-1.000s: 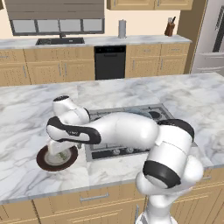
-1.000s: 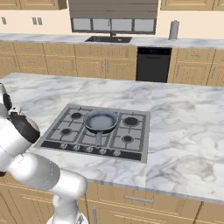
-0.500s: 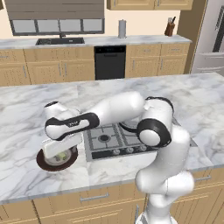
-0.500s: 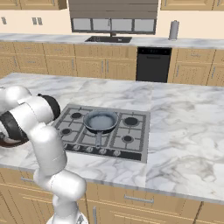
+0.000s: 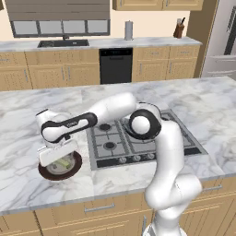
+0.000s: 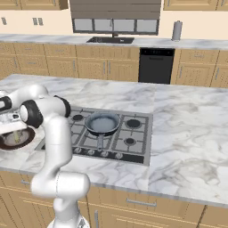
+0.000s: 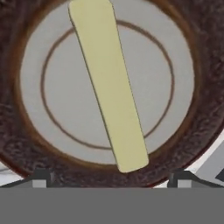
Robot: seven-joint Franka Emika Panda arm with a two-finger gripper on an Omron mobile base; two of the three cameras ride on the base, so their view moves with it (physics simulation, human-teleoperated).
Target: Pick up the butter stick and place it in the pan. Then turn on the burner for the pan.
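Now swung down over the plate, fingers spread wide, astride the butter stick running 12-to-6, ready to grab.

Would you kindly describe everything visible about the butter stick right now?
The butter stick is a pale yellow, flat bar with rounded ends, smooth and matte. It lies flat across the grey centre of the dark brown plate, slanted in the hand view. The gripper hovers directly above, fingertips apart, not touching it.
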